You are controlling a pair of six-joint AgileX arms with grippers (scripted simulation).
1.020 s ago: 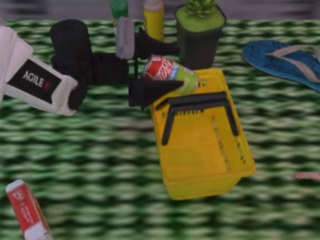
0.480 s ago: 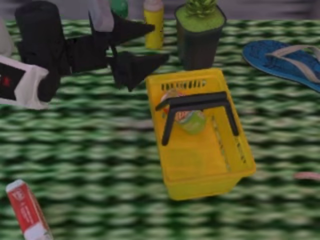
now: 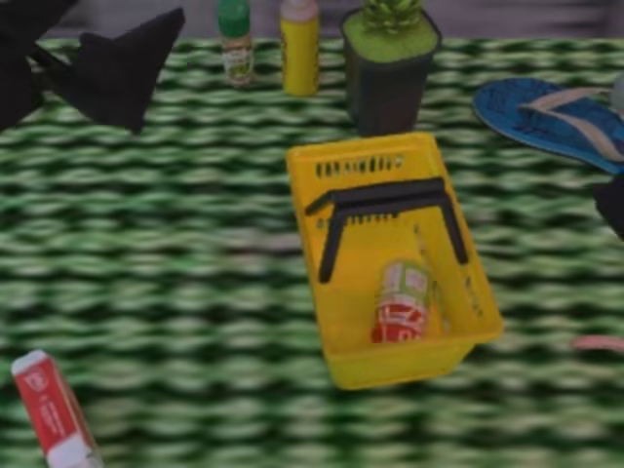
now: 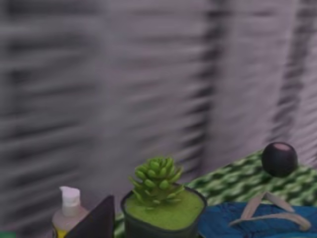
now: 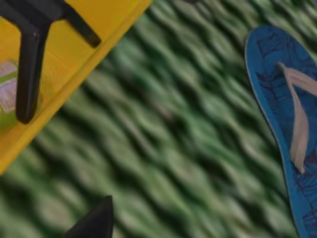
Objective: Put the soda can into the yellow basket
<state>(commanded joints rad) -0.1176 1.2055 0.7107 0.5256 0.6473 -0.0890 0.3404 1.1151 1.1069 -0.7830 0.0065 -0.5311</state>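
The soda can (image 3: 402, 302) lies on its side inside the yellow basket (image 3: 366, 154), at the basket's near end, red half toward the front. The dark handles (image 3: 385, 200) are folded across the far half. My left gripper (image 3: 117, 19) hangs open and empty at the far left corner, well away from the basket. My right gripper (image 3: 612, 205) only peeks in at the right edge. Its wrist view shows one dark fingertip (image 5: 99, 218) over bare cloth, a corner of the basket (image 5: 99, 20) and a sliver of the can (image 5: 6, 91).
A potted succulent (image 3: 390, 58), a yellow bottle (image 3: 299, 44) and a green-capped bottle (image 3: 234, 44) stand along the back edge. A blue flip-flop (image 3: 551, 122) lies at the far right. A red-and-white carton (image 3: 54, 409) lies at the near left.
The can left my left gripper, dropped into the basket and rolled to its near end. The left arm pulled back to the far left corner, fingers open.
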